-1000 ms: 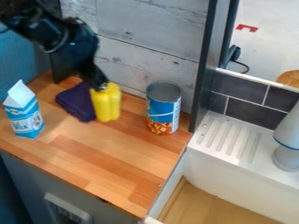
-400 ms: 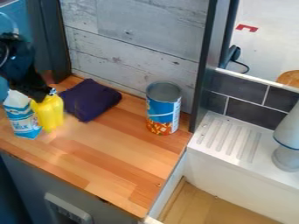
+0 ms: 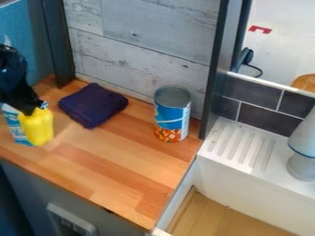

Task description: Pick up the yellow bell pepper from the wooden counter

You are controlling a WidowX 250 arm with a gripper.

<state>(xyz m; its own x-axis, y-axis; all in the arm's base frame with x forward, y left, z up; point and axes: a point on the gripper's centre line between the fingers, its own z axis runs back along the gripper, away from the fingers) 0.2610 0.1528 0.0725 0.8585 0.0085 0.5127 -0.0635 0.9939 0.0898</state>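
At the counter's left side the gripper (image 3: 36, 109) is shut on the top of a yellow bottle (image 3: 38, 127), which stands upright in its grasp. Whether the bottle's base touches the wood cannot be told. Behind the bottle is a blue and white milk carton (image 3: 14, 125), largely hidden by the bottle and the arm. To the right of the gripper lies a folded dark purple cloth (image 3: 92, 105). Farther right, a blue and orange can (image 3: 172, 114) stands near the back wall.
The wooden counter (image 3: 123, 161) ends at a front edge and at a right edge beside the white sink (image 3: 246, 152) with its ridged drainer. A grey-white object (image 3: 302, 152) stands on the sink's right part. A dark post rises to the right of the can.
The gripper has carried the yellow bottle left and toward the front, from in front of the purple cloth to in front of the milk carton. Cloth and can have kept their places.
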